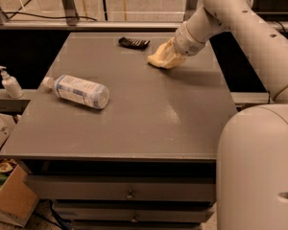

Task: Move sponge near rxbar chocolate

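Observation:
The pale yellow sponge [162, 57] is at the far middle of the grey table [134, 114], held in my gripper [170, 51], which reaches in from the upper right. The gripper is shut on the sponge, which rests at or just above the tabletop. The rxbar chocolate [134, 43], a small dark flat bar, lies at the table's far edge, a short way to the left of the sponge. The two are apart.
A clear plastic bottle [79, 91] with a white label lies on its side at the table's left. A white pump dispenser [10, 83] stands on a ledge left of the table. My arm and base [259, 157] fill the right side. A cardboard box [9, 200] sits on the floor at the lower left.

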Robot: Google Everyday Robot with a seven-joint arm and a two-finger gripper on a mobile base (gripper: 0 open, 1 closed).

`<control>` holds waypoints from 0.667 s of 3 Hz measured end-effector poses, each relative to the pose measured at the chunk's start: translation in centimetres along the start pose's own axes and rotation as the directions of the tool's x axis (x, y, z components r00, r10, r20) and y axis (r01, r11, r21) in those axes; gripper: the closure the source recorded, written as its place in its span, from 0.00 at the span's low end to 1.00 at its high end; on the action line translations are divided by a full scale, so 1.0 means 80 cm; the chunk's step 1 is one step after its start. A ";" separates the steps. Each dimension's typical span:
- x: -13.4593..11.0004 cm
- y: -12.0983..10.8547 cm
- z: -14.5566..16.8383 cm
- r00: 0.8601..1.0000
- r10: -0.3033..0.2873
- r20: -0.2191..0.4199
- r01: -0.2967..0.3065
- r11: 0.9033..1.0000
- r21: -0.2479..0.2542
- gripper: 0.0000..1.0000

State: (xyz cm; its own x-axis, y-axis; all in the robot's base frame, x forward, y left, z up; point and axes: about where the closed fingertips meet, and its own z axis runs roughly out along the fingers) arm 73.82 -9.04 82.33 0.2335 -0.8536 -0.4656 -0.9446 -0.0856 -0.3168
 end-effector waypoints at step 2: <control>-0.001 -0.001 -0.002 1.000 -0.001 0.000 0.001 1.000 0.000 1.00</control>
State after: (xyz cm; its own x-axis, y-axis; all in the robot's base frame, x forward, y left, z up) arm 73.85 -9.02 82.52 0.2343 -0.8533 -0.4658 -0.9444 -0.0860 -0.3174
